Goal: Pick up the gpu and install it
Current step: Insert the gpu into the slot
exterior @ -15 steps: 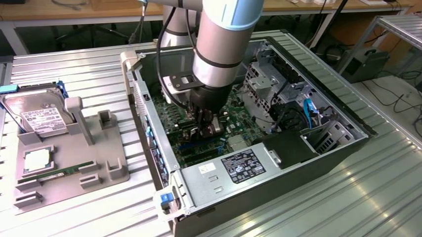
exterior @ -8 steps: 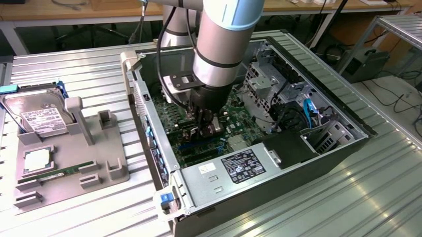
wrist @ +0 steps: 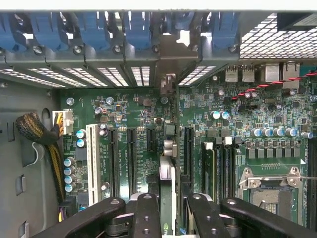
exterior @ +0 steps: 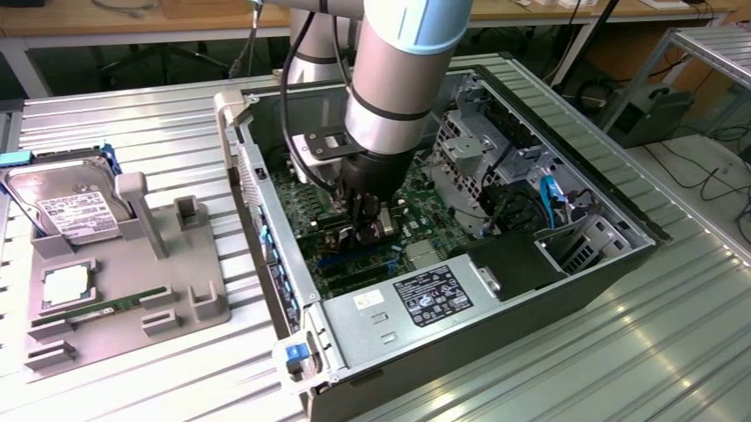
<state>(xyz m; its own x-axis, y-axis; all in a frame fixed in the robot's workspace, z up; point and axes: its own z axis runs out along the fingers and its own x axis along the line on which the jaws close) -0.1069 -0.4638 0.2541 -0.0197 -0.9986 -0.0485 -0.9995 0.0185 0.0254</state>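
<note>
A: Exterior view, quick. What's there?

B: Grey robot arm with a blue band (exterior: 393, 88) reaches down into the open black-and-silver computer case (exterior: 252, 176), which lies on the ribbed metal tabletop (exterior: 610, 352). The end effector (exterior: 366, 224) sits low over the board inside. On the exterior view's left there's a grey plastic holder tray (exterior: 153, 264) with a silver hard drive with a white label (exterior: 70, 211) and a thin green memory stick (exterior: 100, 308).

A: Wrist view?

B: The black fingers (wrist: 146, 213) are pinching the gpu (wrist: 168, 171), a slim dark card seen edge-on. It stands over the green motherboard (wrist: 138, 114), running between the long black expansion slots (wrist: 131, 158), far end towards the rear vent openings. Can't tell if it's seated.

A: Handling?

B: I'd judge it light and stiff but fragile. Best held on the flat faces near the upper edge, as here, clear of the contacts. If it tilts, it could jam in the slot.
</note>
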